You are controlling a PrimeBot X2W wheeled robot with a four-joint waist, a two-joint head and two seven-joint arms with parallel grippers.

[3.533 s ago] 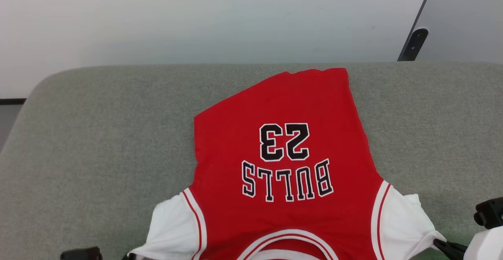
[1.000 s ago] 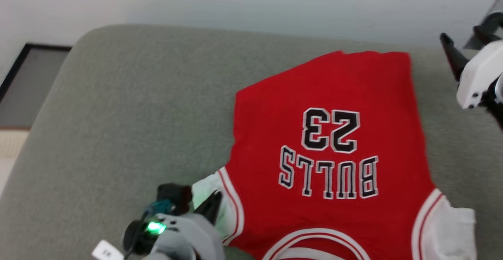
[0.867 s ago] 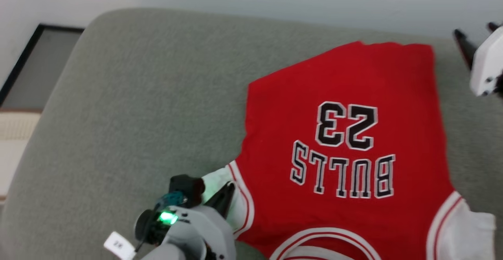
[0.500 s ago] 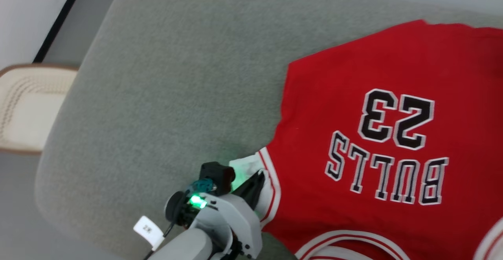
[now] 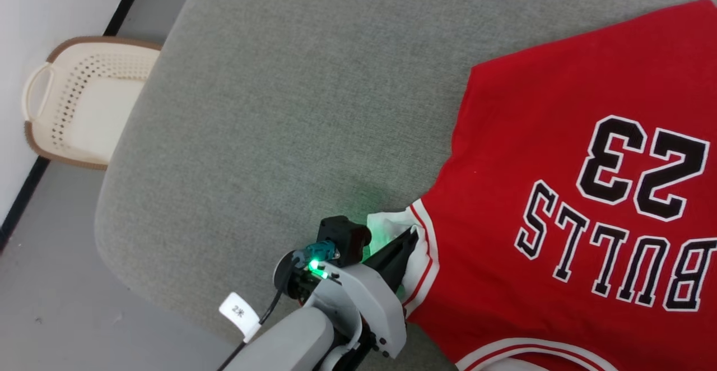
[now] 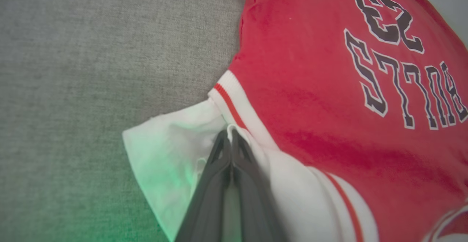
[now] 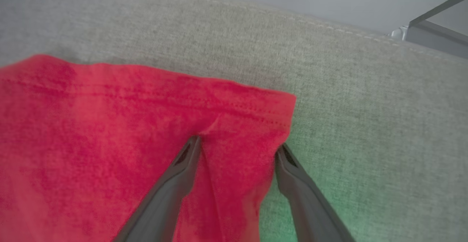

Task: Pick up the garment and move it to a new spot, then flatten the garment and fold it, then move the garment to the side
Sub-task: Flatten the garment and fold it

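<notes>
Garment point(image 5: 560, 135) lay print-up and mostly flat on the grey cushion point(image 5: 280, 107), hem toward the far edge.

Left gripper point(image 6: 229, 139) was clamped shut on the white sleeve point(image 6: 164, 147), right beside the striped trim. Right gripper point(image 7: 238, 144) was spread wide, straddling a hem corner, with nothing pinched. Read this as the second grasp being set up, ahead of a lift or a stretch.

How to do it well:
- Drop the right tips fully onto the cloth before closing, and bite inside the stitched hem line, not on the bare edge.
- Catch both layers. A small crease ran up between the right fingers, so a top-layer-only grab looked likely.
- Don't dig into the cushion weave.
- Hold the left pinch firm. It sat close to the sleeve seam, which should take a pull fine.
- Move both arms together with even tension, or the shirt will skew.

Couldn't tell:
- Whether the right tips touched the fabric or hovered just above it.
- Whether the left pinch held one sleeve layer or two, since the fingers covered it.
- The head view cut the garment off at its right and bottom edges, so the other sleeve and most of the neckline were out of frame.
- Green LED glow tinted the sleeve and the nearby cushion, which hid fine wrinkles.

Basket point(image 5: 84, 107) sat on the floor past the cushion's left end, well apart.
</notes>
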